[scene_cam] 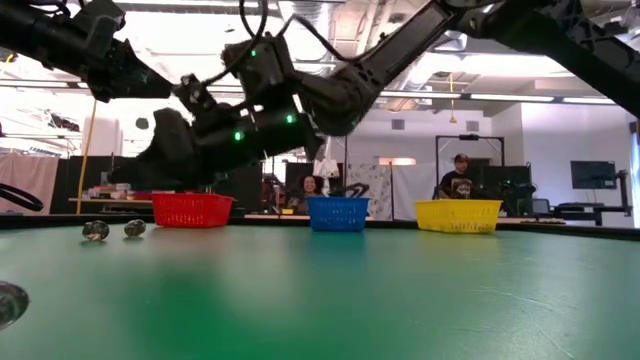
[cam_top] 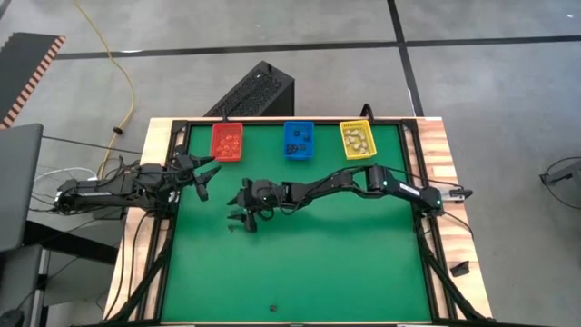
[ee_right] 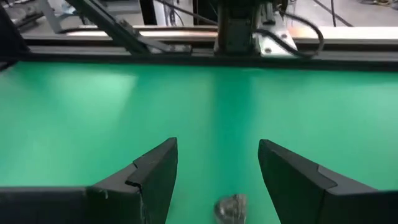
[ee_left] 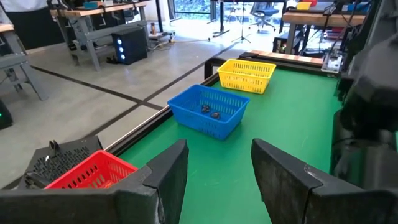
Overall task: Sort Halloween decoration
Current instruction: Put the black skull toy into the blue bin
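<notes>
We're looking down on the green table [cam_top: 300,263], w/ three bins lined up along its far edge: a red bin [cam_top: 227,142], a blue bin [cam_top: 298,139] and a yellow bin [cam_top: 357,139]. Each is holding a few of the tiny trinkets; in the left wrist view we're seeing two dark trinkets [ee_left: 210,112] lying in the blue one.

The right tool [cam_top: 243,218] is reaching across to the table's middle-left, pointing mostly sideways, its fingers standing partly apart. In its own wrist view a small greyish trinket [ee_right: 230,207] is lying on the green surface betw. the two fingers [ee_right: 155,174], not gripped; we can't tell if it's touching either one.

The left tool [cam_top: 201,174] is waiting near the left edge, just beside the red bin, also partly open & holding nothing.

From the low view we're seeing two more small trinkets [scene_cam: 112,229] sitting on the table left of the red bin, close to each other, well in front of it. Another dark speck [cam_top: 273,308] is lying alone near the table's front edge, well apart from both tools. People are sitting in the room behind the bins.
</notes>
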Controlling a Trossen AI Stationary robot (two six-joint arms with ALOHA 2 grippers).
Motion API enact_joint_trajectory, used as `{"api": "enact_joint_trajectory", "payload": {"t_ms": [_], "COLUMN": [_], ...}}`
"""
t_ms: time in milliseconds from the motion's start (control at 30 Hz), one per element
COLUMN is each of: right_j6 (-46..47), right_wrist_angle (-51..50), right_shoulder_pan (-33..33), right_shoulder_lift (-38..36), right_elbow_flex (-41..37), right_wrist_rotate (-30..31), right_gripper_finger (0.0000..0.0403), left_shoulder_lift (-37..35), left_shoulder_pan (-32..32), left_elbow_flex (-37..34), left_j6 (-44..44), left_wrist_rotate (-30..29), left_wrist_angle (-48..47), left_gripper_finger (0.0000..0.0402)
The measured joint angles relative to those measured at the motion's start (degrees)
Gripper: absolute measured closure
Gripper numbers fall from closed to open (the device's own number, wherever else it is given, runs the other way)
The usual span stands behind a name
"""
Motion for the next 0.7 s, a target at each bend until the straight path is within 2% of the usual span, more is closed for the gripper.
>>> {"api": "enact_joint_trajectory", "payload": {"t_ms": [267,400,700], "right_j6": [-0.58,0.36,2.89], "right_wrist_angle": [5.55,5.87,3.89], "right_shoulder_pan": [0.07,0.24,-0.02], "right_shoulder_lift": [2.05,4.77,4.63], "right_elbow_flex": [-0.5,-0.23,-0.17], "right_wrist_rotate": [1.32,2.43,4.72], "right_gripper_finger": [0.0147,0.0147,0.0147], "left_shoulder_lift": [-0.01,0.0,-0.01], "left_shoulder_pan": [0.01,0.01,0.02], "left_elbow_flex": [-0.01,-0.02,-0.02], "left_j6": [-0.41,-0.63,-0.42], "left_wrist_rotate": [0.0,0.04,0.17], "left_wrist_angle": [1.07,1.27,1.03], "left_gripper_finger": [0.0233,0.0233,0.0233]}}
